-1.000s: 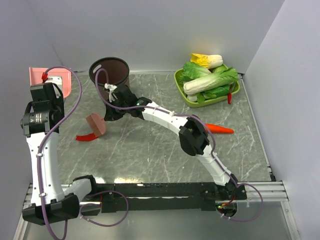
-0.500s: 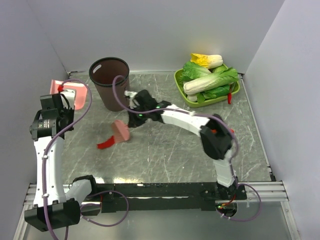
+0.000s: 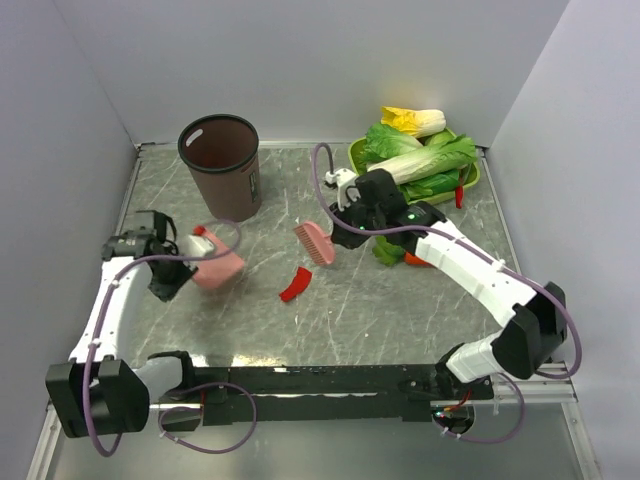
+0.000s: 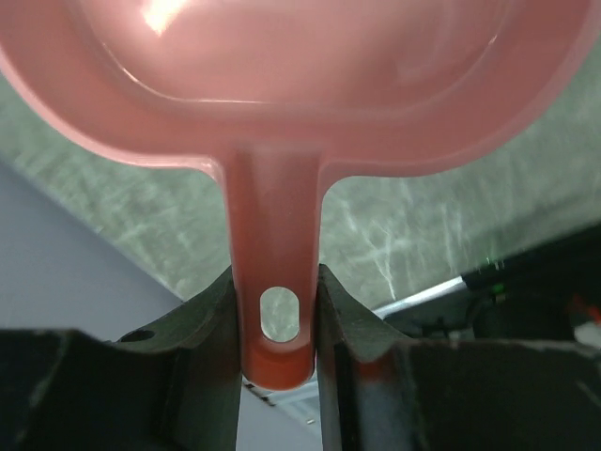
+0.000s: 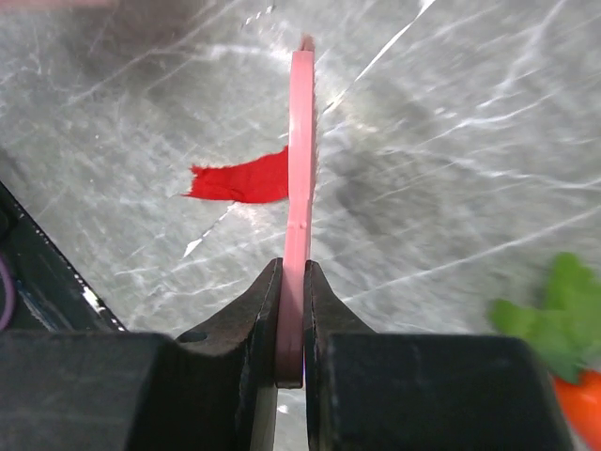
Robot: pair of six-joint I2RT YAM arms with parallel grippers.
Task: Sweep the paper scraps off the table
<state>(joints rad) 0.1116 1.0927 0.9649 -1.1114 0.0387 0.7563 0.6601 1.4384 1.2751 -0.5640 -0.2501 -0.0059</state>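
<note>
Starting far left: left hand (image 3: 180,272) down low over the grey marbled counter (image 3: 330,320), fingers (image 4: 202,329) closed partway and pinching the stem of a pink dustpan (image 3: 216,268) from both sides, the hanging hole in the stem right between them. Pan tipped on a slant, wide end pointing toward the middle; touching the counter or just off it, hard to call from here. Behind it, toward the back wall, a brown bin (image 3: 220,160), upright and open at the top. Moving toward the centre: one red paper scrap (image 3: 294,284), a curled strip, flat on the counter out in the open, between dustpan and brush and clear of both. Just beyond and to the right of it, a pink brush (image 3: 314,243), bristles angled down. Gripped by the right hand (image 3: 340,228), jaws nearly closed and squeezed flat on the thin handle; from the wrist view, brush edge-on with the scrap poking out on its left side. Next along, a loose green leaf (image 3: 388,250) on the counter by the right arm, and an orange carrot (image 3: 415,260) half hidden under that arm. Back right corner: a green tray (image 3: 356,168) heaped with cabbages (image 3: 420,165), a small red chili (image 3: 459,195) against its right edge. Along the near edge, a black rail (image 3: 330,378) carrying both arm bases.
</note>
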